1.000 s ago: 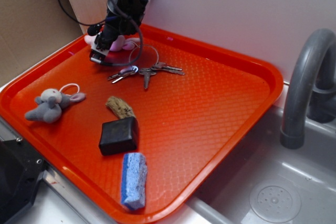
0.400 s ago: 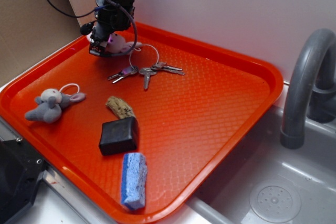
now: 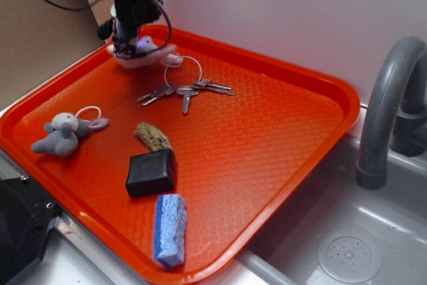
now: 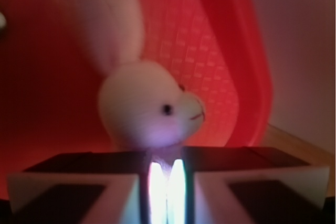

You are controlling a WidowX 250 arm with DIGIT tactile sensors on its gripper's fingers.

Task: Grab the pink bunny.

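Pale-pink bunny (image 4: pixel 147 108), whitish face, long ears

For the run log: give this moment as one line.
stage: grasp | pincer: shut on pink bunny | bunny: at far corner of orange tray | keys: untouched beside it

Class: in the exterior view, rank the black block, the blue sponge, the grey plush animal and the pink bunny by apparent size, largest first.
1-2. Blue sponge and black block: alike, and nearest the camera.
3. Grey plush animal.
4. Pink bunny: farthest away and partly hidden, so unsure.
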